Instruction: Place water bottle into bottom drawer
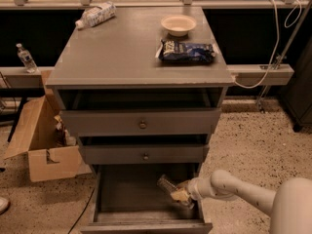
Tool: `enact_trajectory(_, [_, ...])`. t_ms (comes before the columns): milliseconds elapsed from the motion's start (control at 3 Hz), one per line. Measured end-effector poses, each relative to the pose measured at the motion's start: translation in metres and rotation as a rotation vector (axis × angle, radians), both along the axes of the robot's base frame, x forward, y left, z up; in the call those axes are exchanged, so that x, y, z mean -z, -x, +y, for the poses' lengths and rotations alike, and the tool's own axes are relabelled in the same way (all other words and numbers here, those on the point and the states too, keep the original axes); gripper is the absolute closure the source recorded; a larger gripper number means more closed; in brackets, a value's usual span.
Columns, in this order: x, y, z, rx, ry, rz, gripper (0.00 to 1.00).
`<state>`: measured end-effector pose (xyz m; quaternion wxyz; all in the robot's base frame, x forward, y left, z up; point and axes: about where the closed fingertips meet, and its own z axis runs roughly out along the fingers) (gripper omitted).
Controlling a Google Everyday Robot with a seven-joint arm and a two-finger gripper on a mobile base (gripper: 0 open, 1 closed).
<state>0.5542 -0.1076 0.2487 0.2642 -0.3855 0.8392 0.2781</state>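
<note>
The bottom drawer (127,195) is pulled open and shows its dark-grey floor. My gripper (181,195) reaches into its right side from the lower right, on the white arm (229,185). It is shut on the water bottle (166,184), a clear plastic bottle that lies tilted, with its free end pointing up and left. The bottle sits low inside the drawer, near the right wall; I cannot tell whether it touches the floor. The gripper hides its label and cap.
The two upper drawers (141,124) are slightly open. On the cabinet top lie a white-and-blue labelled bottle (95,14), a bowl (178,24) and a blue snack bag (186,51). An open cardboard box (41,143) stands to the left, and a small bottle (25,57) stands on the ledge.
</note>
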Motion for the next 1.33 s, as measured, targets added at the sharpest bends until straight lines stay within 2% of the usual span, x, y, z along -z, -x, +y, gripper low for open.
enact_trajectory(333, [0.018, -0.006, -0.002, 0.050, -0.010, 0.014, 0.83])
enact_trajectory(1000, [0.034, -0.012, -0.002, 0.095, -0.026, 0.032, 0.37])
enact_trajectory(1333, [0.030, -0.014, 0.001, 0.091, -0.026, 0.028, 0.06])
